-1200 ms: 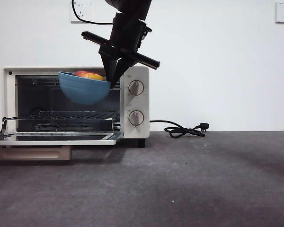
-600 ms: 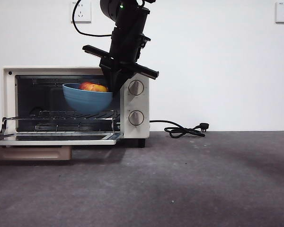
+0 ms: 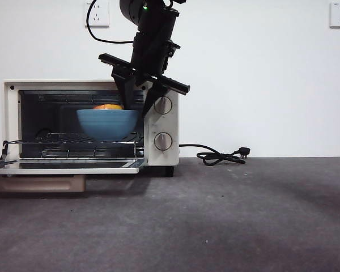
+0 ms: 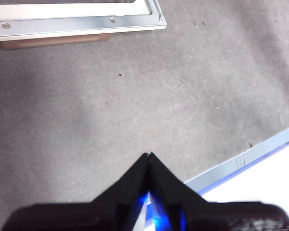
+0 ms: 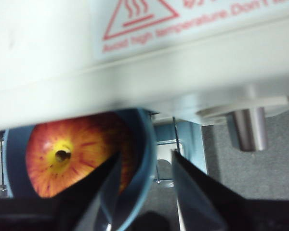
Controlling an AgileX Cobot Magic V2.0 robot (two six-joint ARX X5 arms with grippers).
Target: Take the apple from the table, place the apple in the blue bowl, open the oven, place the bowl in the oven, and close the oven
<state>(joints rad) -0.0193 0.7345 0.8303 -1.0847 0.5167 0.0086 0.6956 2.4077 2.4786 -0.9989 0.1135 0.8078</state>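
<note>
I'm letting go of the blue bowl (image 3: pixel 107 123) w/ apple (image 5: pixel 70 156) at the oven (image 3: pixel 90 122) mouth, right gripper (image 5: pixel 144 166) opening at its rim; left gripper (image 4: pixel 149 156) is waiting, shut, empty. Risk: rim slipping, bowl tipping onto the rack (image 3: pixel 73 140).

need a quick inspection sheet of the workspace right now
surface: dark grey table, bare in front
job's things: oven door folded down; blue bowl level at the oven mouth, resting on the wire rack; apple inside the bowl
clutter: nothing seen
grippers: right gripper opening at the bowl's rim; left gripper shut, empty, over the table
cables: black cord loose on the table beside the oven
surroundings: white wall, two sockets
</note>
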